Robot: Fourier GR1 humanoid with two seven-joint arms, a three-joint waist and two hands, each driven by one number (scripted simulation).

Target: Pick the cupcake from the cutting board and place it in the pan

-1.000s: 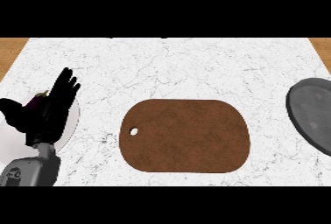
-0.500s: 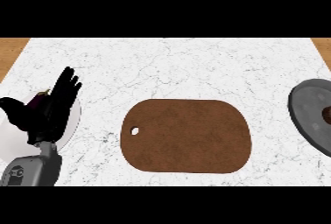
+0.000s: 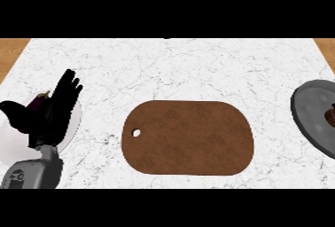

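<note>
One robot hand (image 3: pixel 52 108), the left, rests open with fingers up at nine o'clock, and we judge the brown cupcake (image 3: pixel 329 119) at three o'clock, barely visible in the pan (image 3: pixel 309 111) and off the cutting board (image 3: pixel 189 137), could tip if nudged.

head view: you look steeply down from above | faces counter (image 3: pixel 170 66) top | cutting board (image 3: pixel 189 137) centred | pan (image 3: pixel 314 117) cut by right edge
</note>
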